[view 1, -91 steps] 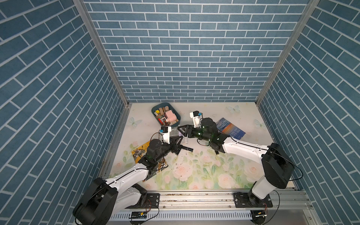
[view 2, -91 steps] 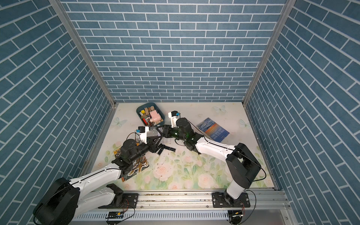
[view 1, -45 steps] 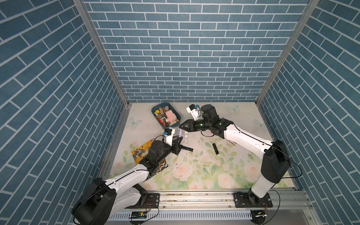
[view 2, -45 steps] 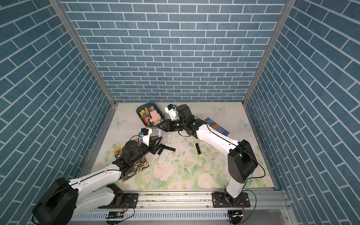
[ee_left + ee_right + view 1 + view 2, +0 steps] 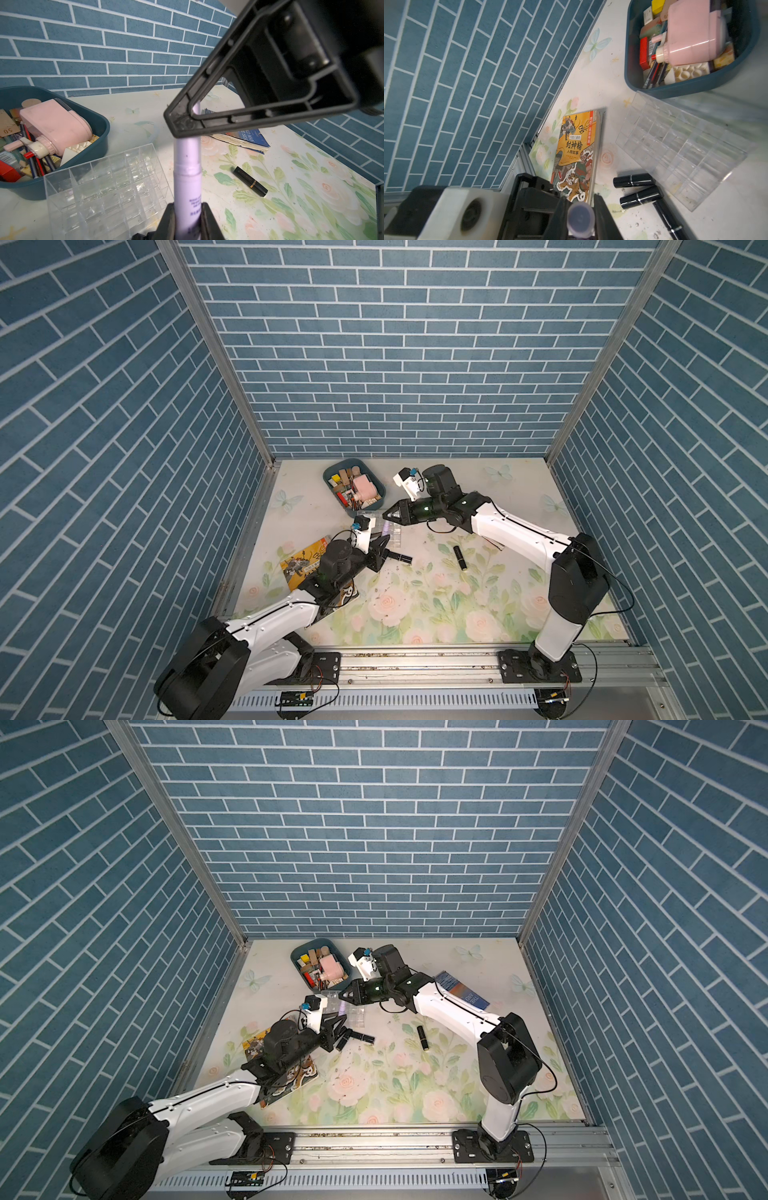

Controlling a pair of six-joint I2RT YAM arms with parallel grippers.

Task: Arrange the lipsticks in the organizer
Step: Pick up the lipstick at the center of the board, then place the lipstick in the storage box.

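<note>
A lavender lipstick (image 5: 188, 166) stands upright in the air beside the clear organizer (image 5: 104, 187). My left gripper (image 5: 188, 214) is shut on its lower end, and my right gripper (image 5: 580, 209) is shut on its upper end (image 5: 580, 216). In both top views the two grippers (image 5: 384, 537) (image 5: 384, 515) meet tip to tip at the lavender tube (image 5: 387, 526), over the organizer (image 5: 357, 1016). One black lipstick (image 5: 459, 557) lies alone on the mat. Three more black lipsticks (image 5: 633, 180) (image 5: 640, 197) (image 5: 668, 220) lie next to the organizer's near edge (image 5: 685, 149).
A dark teal tray (image 5: 328, 481) full of cosmetic boxes stands just behind the organizer. An orange picture book (image 5: 577, 149) lies under my left arm, near the left wall. A blue book (image 5: 461, 988) lies behind my right arm. Brick walls close three sides.
My right arm has stayed at about the same height beside the left gripper, and its jaws have closed on the lavender lipstick's top. The left gripper has kept its hold.
</note>
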